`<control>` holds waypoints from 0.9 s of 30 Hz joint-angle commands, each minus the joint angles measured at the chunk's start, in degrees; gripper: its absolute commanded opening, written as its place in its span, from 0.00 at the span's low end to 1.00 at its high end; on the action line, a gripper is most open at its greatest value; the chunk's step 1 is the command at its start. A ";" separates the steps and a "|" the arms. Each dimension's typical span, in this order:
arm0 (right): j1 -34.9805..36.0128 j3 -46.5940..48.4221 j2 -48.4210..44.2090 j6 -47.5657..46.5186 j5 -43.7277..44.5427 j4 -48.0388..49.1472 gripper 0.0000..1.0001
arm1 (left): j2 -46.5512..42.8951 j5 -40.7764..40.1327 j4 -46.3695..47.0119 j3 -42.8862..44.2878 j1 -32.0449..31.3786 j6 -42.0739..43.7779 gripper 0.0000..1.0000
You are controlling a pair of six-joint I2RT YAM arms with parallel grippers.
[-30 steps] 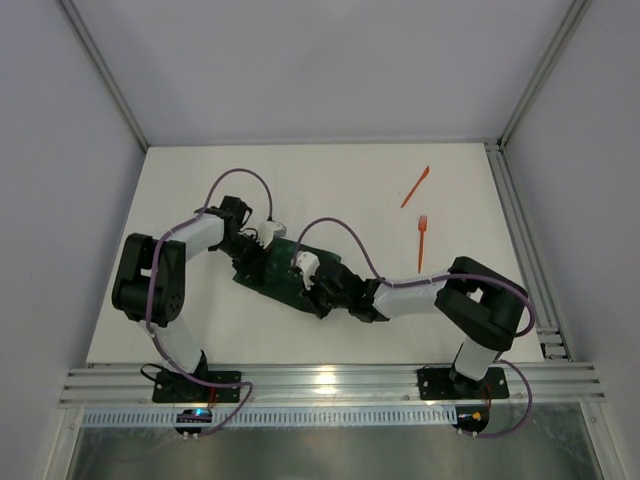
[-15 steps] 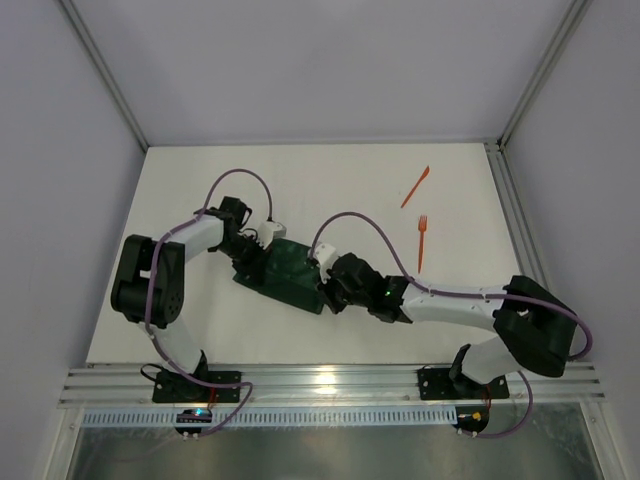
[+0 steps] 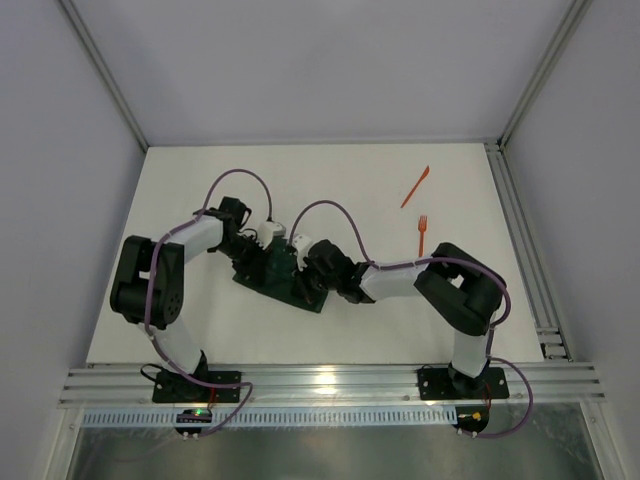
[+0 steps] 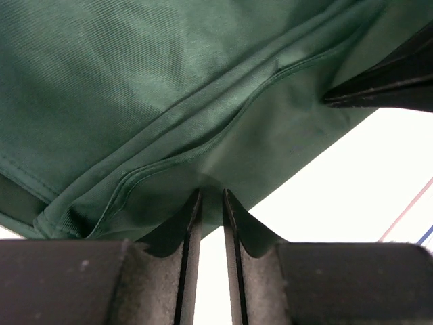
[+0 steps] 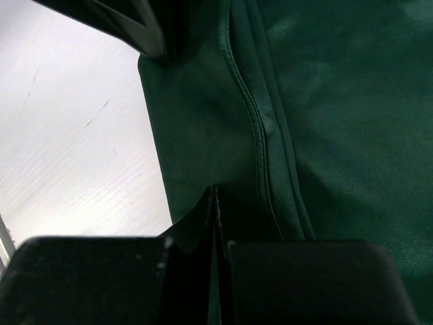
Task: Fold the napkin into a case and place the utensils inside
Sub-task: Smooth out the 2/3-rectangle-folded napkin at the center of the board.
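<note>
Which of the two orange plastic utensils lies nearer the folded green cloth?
The orange plastic fork, tines pointing away from the arms. The pointed orange knife-like piece lies farther back, beyond it, from the dark green cloth.

The overhead view looks down across the table [image 3: 200,190]; both wrist views sit close over the napkin [image 4: 169,88].
</note>
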 commanded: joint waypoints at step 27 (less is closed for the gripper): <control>-1.40 -3.23 1.28 3.68 -4.84 2.39 0.04 | 17.06 -4.22 -3.22 30.67 5.57 -11.19 0.49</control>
